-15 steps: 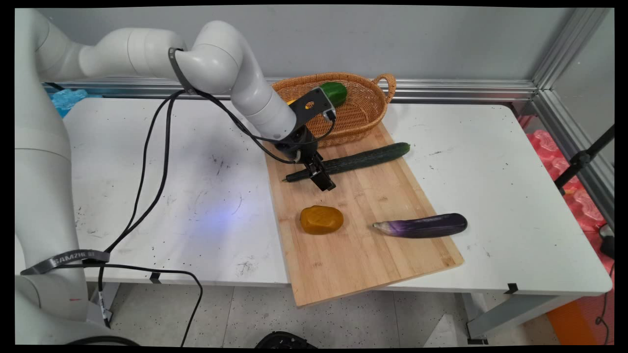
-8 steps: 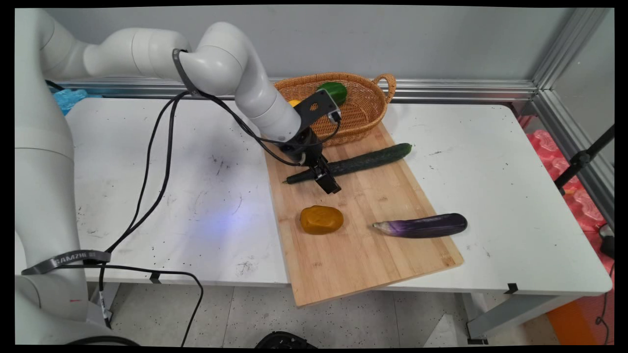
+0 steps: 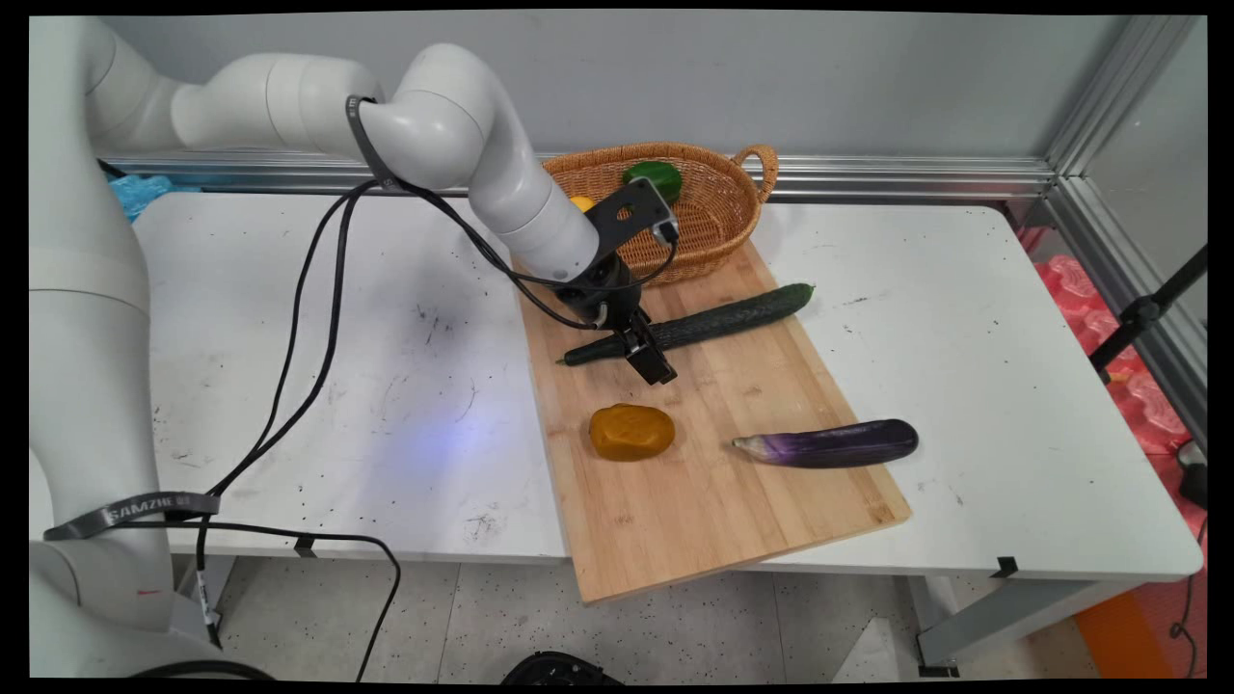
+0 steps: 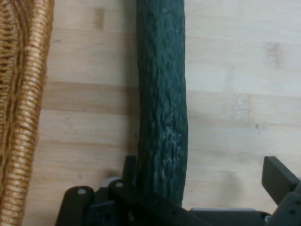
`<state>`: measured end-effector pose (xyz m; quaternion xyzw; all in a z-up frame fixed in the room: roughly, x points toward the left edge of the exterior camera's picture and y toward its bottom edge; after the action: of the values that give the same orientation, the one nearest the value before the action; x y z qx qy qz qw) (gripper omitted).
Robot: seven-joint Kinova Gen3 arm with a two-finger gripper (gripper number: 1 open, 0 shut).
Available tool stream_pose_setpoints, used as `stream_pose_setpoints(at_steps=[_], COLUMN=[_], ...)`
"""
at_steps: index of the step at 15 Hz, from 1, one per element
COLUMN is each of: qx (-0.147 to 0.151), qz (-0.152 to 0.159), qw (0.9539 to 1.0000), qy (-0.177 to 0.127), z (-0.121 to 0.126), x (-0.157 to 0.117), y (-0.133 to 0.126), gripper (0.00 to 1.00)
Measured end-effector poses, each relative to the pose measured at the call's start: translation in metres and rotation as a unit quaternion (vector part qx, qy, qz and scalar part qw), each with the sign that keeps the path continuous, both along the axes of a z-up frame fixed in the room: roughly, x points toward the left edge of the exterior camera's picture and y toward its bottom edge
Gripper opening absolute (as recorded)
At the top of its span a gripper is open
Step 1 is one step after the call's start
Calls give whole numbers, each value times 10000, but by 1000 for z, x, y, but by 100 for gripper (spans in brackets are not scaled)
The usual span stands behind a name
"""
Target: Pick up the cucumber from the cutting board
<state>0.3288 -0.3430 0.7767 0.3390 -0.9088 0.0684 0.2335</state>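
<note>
On the cutting board (image 3: pixel 713 463), just in front of the basket (image 3: pixel 709 226), the gripper (image 3: pixel 648 355) stood low over the cucumber (image 3: pixel 718 316), a little way in from its thin left end. The hand view showed the fingers (image 4: pixel 278 178) spread, one on each side of the cucumber (image 4: pixel 162 108), with a clear gap on the right side; nothing was pinched. The cucumber lay flat and slantwise, its far tip reaching past the board's right edge. It looked long, stiff and bumpy-skinned, likely light, and likely to droop or swing if held near an end; a hold nearer its middle would balance better. Nearer than the cucumber lay a potato (image 3: pixel 631 431) and an eggplant (image 3: pixel 829 444).
</note>
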Motion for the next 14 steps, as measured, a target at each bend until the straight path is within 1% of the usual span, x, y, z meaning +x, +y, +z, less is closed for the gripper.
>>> stream_pose_setpoints(at_steps=[8, 14], qx=[-86, -141], qz=[-204, -272], qw=[9996, 9992], qy=[-191, -267], z=[-1, -3], x=[5, 7], y=[-5, -10], gripper=[100, 100])
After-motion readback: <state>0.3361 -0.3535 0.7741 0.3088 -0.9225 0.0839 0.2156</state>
